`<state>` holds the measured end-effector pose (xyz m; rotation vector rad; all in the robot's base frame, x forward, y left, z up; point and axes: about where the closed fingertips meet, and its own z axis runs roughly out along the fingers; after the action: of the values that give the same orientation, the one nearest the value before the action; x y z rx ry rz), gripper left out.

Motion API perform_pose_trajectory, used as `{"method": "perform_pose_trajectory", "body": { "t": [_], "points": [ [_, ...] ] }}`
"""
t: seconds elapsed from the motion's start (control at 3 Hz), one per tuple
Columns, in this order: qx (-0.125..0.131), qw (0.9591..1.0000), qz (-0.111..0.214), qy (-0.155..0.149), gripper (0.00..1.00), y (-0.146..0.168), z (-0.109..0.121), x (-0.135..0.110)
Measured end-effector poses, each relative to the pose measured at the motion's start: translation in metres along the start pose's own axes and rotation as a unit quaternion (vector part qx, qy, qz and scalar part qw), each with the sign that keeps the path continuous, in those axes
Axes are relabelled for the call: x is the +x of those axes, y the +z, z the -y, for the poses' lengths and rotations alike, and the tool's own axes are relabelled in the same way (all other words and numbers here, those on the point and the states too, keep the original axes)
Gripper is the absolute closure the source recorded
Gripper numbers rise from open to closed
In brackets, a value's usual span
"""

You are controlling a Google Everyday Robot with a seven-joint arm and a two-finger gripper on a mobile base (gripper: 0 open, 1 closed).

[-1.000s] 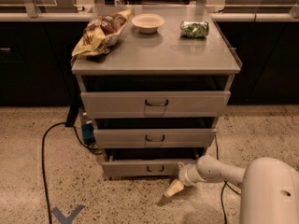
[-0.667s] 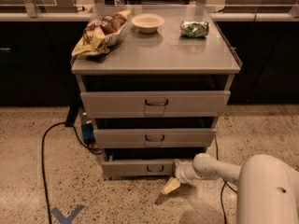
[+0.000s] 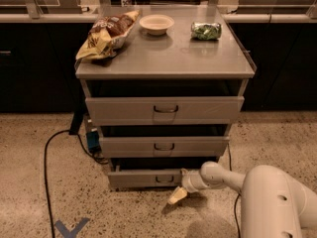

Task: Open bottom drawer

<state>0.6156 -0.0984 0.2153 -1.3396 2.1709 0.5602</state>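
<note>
At the foot of the cabinet (image 3: 85, 90), at six o'clock under the counter (image 3: 168, 58): bottom drawer (image 3: 138, 178), lowest of three grey fronts, below the middle drawer (image 3: 124, 147) and top drawer (image 3: 119, 110). Small dark loop handle (image 3: 164, 179) at its centre. Dark slot above the front. Pulled out little if at all, so barely begun, by the look of it.

At four o'clock from that handle: gripper (image 3: 178, 195), low over the floor (image 3: 29, 202), just beside the right end of the drawer front, pointing down toward seven o'clock. Not on the loop, apart from it. Holds nothing visible. Open. Carried on a pale arm (image 3: 223, 175) reaching in from three o'clock.

Step in hand, as judged: the approach, lining up on the handle before any pull. Next move calls for rising and shifting toward ten o'clock until level with the loop, closing around it rather than beside it, then drawing straight back toward six o'clock, square to the front. Calls also for care not to take the like handle of the middle drawer, at twelve o'clock from the target.

On the counter: chip bag (image 3: 106, 33) at ten o'clock, bowl (image 3: 156, 24) at twelve, green packet (image 3: 206, 30) at two. Black cable (image 3: 47, 152) at nine o'clock from the cabinet, well apart from the gripper.
</note>
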Motion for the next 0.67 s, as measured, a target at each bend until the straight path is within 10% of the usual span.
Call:
{"method": "perform_pose_trajectory", "body": {
  "t": [0.67],
  "points": [
    [-0.009,0.9999,-0.001,0.012,0.0,0.0196,0.0073,0.0029]
  ]
}}
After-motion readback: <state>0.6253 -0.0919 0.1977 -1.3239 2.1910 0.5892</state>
